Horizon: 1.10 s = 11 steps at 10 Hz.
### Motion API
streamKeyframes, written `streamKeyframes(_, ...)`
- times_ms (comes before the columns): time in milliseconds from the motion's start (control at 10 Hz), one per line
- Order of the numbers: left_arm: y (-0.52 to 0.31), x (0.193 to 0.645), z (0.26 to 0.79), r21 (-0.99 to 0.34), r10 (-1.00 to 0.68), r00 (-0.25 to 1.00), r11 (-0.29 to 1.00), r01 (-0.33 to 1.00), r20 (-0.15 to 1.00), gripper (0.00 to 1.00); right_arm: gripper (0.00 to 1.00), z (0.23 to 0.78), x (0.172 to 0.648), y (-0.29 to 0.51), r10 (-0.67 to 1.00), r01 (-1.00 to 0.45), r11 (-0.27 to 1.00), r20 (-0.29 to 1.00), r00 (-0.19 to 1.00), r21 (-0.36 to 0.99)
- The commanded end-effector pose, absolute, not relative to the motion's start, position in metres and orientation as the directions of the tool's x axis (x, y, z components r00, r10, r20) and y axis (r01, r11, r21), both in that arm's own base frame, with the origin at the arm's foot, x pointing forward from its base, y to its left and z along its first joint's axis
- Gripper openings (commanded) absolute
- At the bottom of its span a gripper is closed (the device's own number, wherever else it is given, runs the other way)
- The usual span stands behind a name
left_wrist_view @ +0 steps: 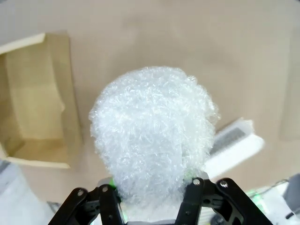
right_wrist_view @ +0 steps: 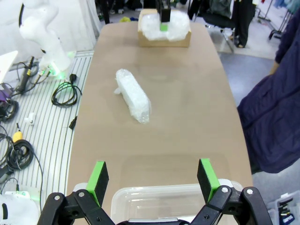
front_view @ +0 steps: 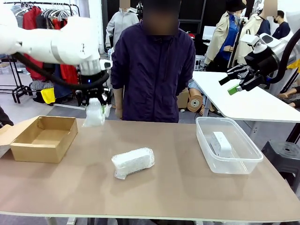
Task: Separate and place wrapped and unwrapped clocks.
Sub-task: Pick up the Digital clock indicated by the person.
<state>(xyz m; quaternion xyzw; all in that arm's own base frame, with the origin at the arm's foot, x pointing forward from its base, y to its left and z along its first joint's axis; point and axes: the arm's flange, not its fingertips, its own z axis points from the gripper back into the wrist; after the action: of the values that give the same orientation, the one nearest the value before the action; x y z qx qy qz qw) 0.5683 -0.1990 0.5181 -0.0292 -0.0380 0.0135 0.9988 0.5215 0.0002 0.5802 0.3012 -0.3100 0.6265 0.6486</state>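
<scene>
- L gripper (front_view: 95, 99): jaws closed on upper end of a bubble-wrapped bundle (left_wrist_view: 154, 136); bundle hangs below the fingers, clear of the table (front_view: 178, 187); end grip probably chosen because the soft wrap squashes and gives the pads sthg to bite on.
- Held bundle sits in the air just beside the far right corner of the cardboard box (front_view: 35, 152); wrist view shows the box off to one side, not underneath, so not over the opening; just picked up and being lifted away.
- Box is open on top w/ a flap folded out; inside looks empty from the front; likely the spot for wrapped items.
- 2nd wrapped bundle (front_view: 133, 162) lies on its side mid-table, well apart from box and tub; untouched, prob. next for the L arm.
- Bare white block (front_view: 221, 143) lies flat inside the clear tub (front_view: 243, 164) at the R side; unwrapped item looks sorted already, kept apart from wrapped ones.
- R gripper (front_view: 228, 85): jaws wide apart, nothing between them; held high above the tub end of the table, prob. parked out of the way.
- Person (front_view: 154, 70) stands at far edge, between box and tub; hands not on any item.
- Risk: bundle is slippery and lumpy; a grip on wrap alone could let it sag or slide out.
</scene>
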Motion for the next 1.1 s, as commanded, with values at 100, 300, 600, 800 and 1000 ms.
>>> streamKeyframes(100,-0.221,0.562,0.569,-0.035,0.046,0.989,0.999,-0.041,0.143,0.0,1.0,0.579,0.516,0.001,0.631,-1.0,0.026,0.776,0.01,-0.008)
streamKeyframes(300,-0.243,0.543,0.598,-0.005,-0.054,0.981,0.998,0.056,0.184,0.0,1.0,0.579,0.516,0.001,0.631,-1.0,0.026,0.776,0.01,-0.008)
streamKeyframes(600,-0.242,0.536,0.609,-0.003,-0.057,0.971,0.998,0.059,0.233,0.0,1.0,0.579,0.516,0.001,0.631,-1.0,0.026,0.776,0.01,-0.008)
streamKeyframes(800,-0.253,0.536,0.607,-0.024,-0.066,0.979,0.997,0.072,0.195,0.0,1.0,0.579,0.516,0.001,0.631,-1.0,0.026,0.776,0.01,-0.008)
streamKeyframes(1000,-0.253,0.536,0.607,-0.024,-0.066,0.979,0.997,0.072,0.195,0.0,1.0,0.579,0.516,0.001,0.631,-1.0,0.026,0.776,0.01,-0.008)
